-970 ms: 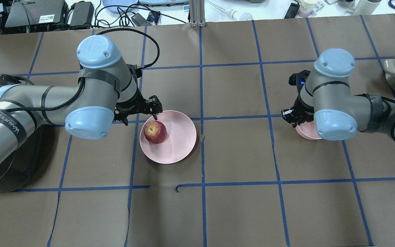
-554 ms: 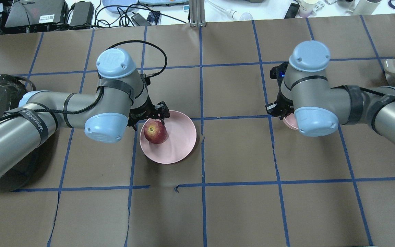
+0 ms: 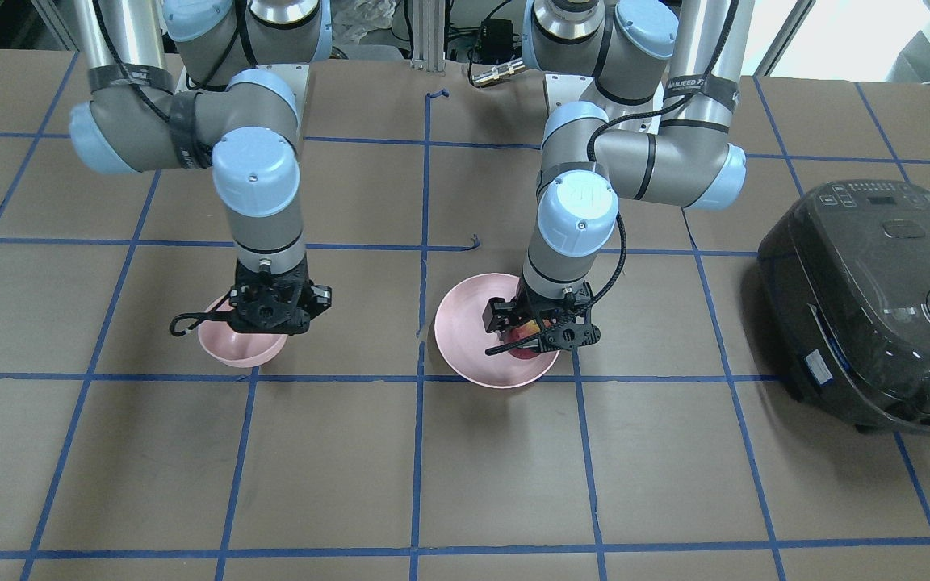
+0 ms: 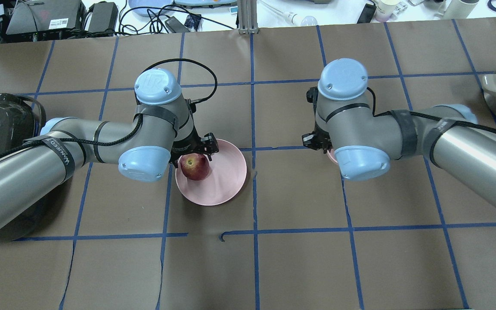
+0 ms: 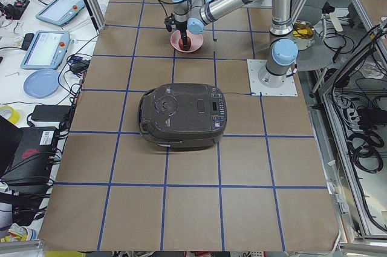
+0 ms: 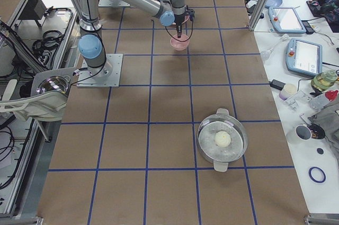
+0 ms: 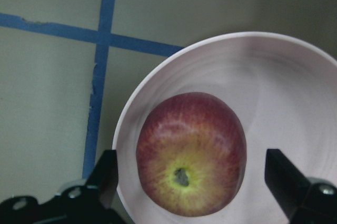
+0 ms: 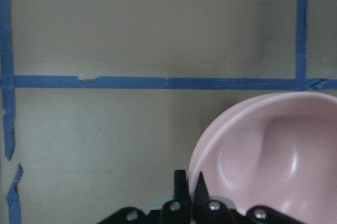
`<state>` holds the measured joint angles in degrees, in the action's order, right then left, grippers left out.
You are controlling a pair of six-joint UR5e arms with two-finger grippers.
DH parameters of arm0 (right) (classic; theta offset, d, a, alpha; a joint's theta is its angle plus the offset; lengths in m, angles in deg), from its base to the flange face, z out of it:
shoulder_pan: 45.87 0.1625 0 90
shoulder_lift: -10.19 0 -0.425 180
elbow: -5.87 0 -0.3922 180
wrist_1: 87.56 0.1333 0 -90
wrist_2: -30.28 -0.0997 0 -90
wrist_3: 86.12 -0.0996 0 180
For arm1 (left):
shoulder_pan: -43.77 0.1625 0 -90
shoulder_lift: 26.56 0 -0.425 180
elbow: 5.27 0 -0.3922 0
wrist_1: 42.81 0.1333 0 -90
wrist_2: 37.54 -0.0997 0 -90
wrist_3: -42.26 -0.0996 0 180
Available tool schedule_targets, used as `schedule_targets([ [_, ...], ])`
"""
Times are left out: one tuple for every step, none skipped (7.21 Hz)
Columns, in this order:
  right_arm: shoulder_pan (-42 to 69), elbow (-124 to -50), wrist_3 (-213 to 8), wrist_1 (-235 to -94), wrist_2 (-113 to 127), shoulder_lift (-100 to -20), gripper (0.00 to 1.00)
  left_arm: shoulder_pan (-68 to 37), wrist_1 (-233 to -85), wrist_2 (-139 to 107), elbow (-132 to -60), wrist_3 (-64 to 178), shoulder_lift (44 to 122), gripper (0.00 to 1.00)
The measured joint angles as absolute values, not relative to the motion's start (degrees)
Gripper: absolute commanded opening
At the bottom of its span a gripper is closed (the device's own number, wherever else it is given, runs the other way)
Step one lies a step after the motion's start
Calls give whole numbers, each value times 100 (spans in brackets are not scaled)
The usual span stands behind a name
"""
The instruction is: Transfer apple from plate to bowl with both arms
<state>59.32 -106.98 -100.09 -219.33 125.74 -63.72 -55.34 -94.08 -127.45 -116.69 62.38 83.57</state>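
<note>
Right wrist-mounted: fingers [image 8: 180, 181] astride bowl [image 8: 274, 150] rim

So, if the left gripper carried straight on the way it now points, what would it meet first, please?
Most likely the apple: the left gripper points down at it, with an open finger on either side, as it lies on the plate. How far above it the gripper is remains unclear.

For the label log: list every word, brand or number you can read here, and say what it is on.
"WANJEED": on the black strap round the left arm.
"UR": logo on that arm's blue cap.
Print on the right arm's strap: too blurred to read.
Panel labels on the cooker: too small to read.
Sticker on the laptop: too small to read.
</note>
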Motion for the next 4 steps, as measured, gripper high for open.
schedule_targets([
  [6044,-10673,-10147,-21953,12447,-6318,93,-5534,-9373,-12732,-11668,6238,8395,49],
  [6094,-10661,-10181,-21961,12345,-6271,100,-5532,-9359,-12715,-11668,6238,8404,38],
  [6120,-10654,-10176,-21963,12303,-6229,100,-5527,-9358,-12699,-11668,6239,8383,26],
  [6133,-10637,-10154,-21960,12284,-6213,100,-5520,-9364,-12693,-11663,6239,8311,23],
])
